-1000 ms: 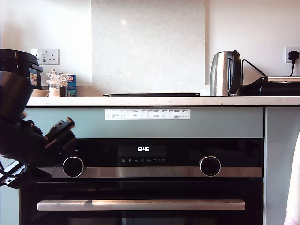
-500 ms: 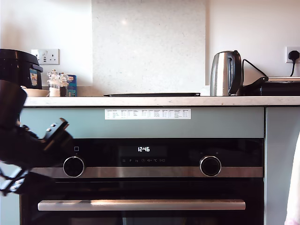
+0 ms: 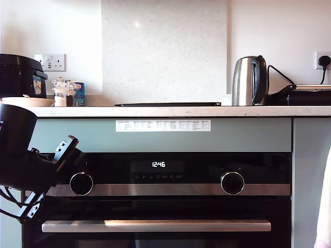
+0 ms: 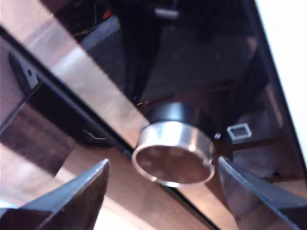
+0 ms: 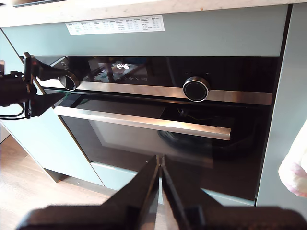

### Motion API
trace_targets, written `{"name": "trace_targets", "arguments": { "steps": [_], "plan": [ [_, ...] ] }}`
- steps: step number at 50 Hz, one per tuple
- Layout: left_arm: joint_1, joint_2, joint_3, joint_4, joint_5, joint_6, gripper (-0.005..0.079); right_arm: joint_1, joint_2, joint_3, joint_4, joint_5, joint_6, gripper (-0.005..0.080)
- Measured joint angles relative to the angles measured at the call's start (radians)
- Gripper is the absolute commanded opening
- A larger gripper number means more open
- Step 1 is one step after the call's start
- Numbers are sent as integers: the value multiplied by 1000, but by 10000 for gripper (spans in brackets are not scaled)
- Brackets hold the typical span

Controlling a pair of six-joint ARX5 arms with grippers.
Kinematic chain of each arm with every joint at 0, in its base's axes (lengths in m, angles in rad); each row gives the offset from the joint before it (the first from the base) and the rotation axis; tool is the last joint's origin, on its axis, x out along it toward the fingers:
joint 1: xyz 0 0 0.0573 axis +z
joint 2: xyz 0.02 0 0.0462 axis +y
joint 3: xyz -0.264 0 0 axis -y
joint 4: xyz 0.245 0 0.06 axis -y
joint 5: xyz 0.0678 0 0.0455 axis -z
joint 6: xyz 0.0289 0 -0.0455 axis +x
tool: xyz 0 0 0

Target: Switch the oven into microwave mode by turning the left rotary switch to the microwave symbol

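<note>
The oven (image 3: 181,206) fills the lower half of the exterior view, black glass with a steel strip, a bar handle (image 3: 155,226) and a display (image 3: 158,164) reading 12:46. Its left rotary switch (image 3: 81,183) is a round steel-rimmed knob. My first gripper (image 3: 71,152) hovers just above and in front of it at the exterior view's left. Close up, the knob (image 4: 173,153) sits between the spread fingers of my first gripper (image 4: 163,162), which is open. My second gripper (image 5: 159,162) is shut and empty, well back from the oven door, facing the right knob (image 5: 195,88).
On the worktop (image 3: 181,111) stand a steel kettle (image 3: 248,81), a flat black hob (image 3: 166,104), a black cooker pot (image 3: 18,75) and small jars (image 3: 62,93). A white cloth (image 3: 325,206) shows at the exterior view's right edge. Teal cabinet panels flank the oven.
The first arm's body has dropped lower at the exterior view's left. Its gripper has tilted more upright, staying beside the left knob. The oven display and knobs look the same.
</note>
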Motion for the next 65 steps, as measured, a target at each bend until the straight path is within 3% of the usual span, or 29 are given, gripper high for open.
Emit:
{"name": "trace_targets", "arguments": {
  "steps": [19, 43, 54, 65],
  "plan": [
    [-5, 13, 22, -1, -6, -1, 648, 0, 0, 0, -3, 0, 0, -12],
    [-13, 13, 23, -5, -65, 0, 482, 0, 0, 0, -3, 0, 0, -12],
    [-17, 13, 23, -5, -74, 2, 472, 0, 0, 0, -3, 0, 0, -12],
    [-18, 13, 23, -5, -82, 8, 370, 0, 0, 0, -3, 0, 0, -12]
  ]
}}
